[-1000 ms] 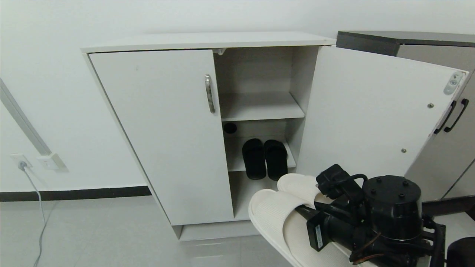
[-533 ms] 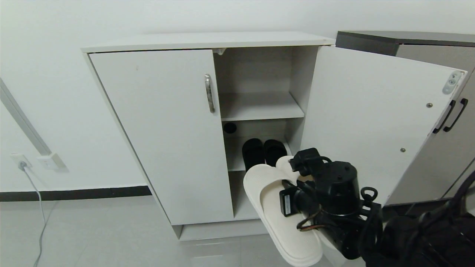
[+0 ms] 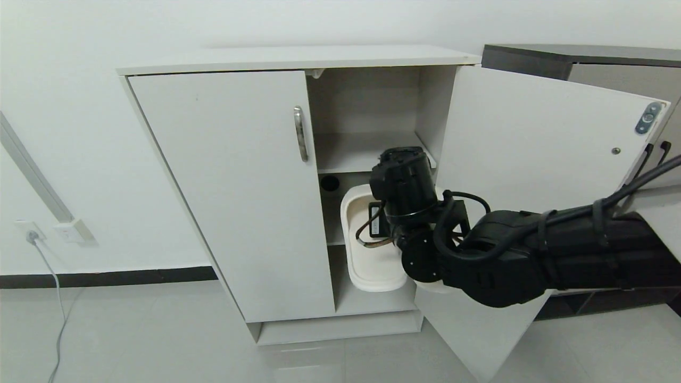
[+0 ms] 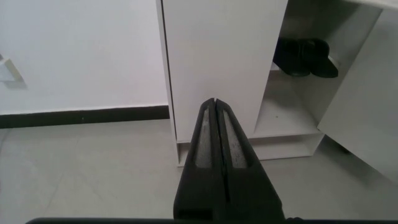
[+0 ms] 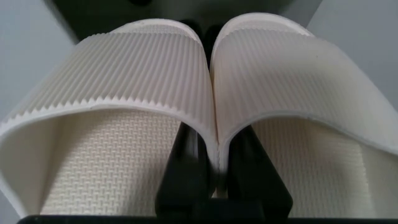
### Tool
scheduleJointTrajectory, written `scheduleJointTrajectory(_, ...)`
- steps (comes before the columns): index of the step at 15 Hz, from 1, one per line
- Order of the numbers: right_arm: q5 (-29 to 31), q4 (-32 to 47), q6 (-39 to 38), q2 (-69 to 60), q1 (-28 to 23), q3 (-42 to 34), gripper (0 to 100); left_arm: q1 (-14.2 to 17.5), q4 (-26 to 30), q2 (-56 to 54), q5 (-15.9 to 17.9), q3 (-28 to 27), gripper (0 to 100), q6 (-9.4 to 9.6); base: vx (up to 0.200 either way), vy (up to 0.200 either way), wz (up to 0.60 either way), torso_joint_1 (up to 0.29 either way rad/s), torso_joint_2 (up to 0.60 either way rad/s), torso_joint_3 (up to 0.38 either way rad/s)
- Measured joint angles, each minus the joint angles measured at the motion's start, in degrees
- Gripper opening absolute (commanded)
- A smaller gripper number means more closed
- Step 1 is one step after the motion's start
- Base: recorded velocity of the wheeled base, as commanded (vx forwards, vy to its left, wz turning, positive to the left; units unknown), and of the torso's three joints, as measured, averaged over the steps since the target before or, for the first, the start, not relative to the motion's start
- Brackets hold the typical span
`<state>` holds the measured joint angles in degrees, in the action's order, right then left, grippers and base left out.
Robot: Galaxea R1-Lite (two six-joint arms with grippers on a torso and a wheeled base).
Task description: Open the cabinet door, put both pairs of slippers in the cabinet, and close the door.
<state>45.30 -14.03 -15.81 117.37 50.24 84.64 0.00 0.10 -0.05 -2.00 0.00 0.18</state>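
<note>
White slippers (image 3: 367,266) hang in the cabinet (image 3: 298,56) opening at my twelve o'clock. The right gripper (image 5: 214,168) is clamped on both inner edges, so I carry the pair as one. The left gripper (image 4: 214,124) is pressed together, empty.

We log: right arm (image 3: 524,260) matte black, rounded housings, cables (image 3: 630,183) strapped along; left gripper (image 4: 214,102) black, grey pads (image 4: 203,140).
</note>
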Motion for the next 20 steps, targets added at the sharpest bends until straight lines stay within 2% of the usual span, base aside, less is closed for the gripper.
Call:
scheduleJointTrajectory(2, 0.6, 0.1, 1.4, 1.7, -0.1, 3.3, 0, 0.0, 0.0, 0.0, 0.0, 0.0, 0, -0.02, 0.0, 0.0, 0.0, 0.0, 0.0, 0.0)
scheduleJointTrajectory(6, 0.6, -1.0, 2.3, 2.8, 0.0, 4.5, 0, 0.0, 0.0, 0.0, 0.0, 0.0, 0, -0.02, 0.0, 0.0, 0.0, 0.0, 0.0, 0.0)
scheduleJointTrajectory(11, 0.8, -11.3, 8.1, 2.9, 0.1, 2.5, 0, 0.0, 0.0, 0.0, 0.0, 0.0, 0, 0.0, 0.0, 0.0, 0.0, 0.0, 0.0, 0.0)
scheduleJointTrajectory(16, 0.8, -11.8, 8.3, 3.0, 0.1, 1.5, 0, 0.0, 0.0, 0.0, 0.0, 0.0, 0, -0.07, 0.0, 0.0, 0.0, 0.0, 0.0, 0.0)
scheduleJointTrajectory(20, 0.8, -11.9, 8.2, 3.0, 0.2, 1.4, 0, 0.0, 0.0, 0.0, 0.0, 0.0, 0, -0.02, 0.2, 0.0, 0.0, 0.007, 0.0, 0.004)
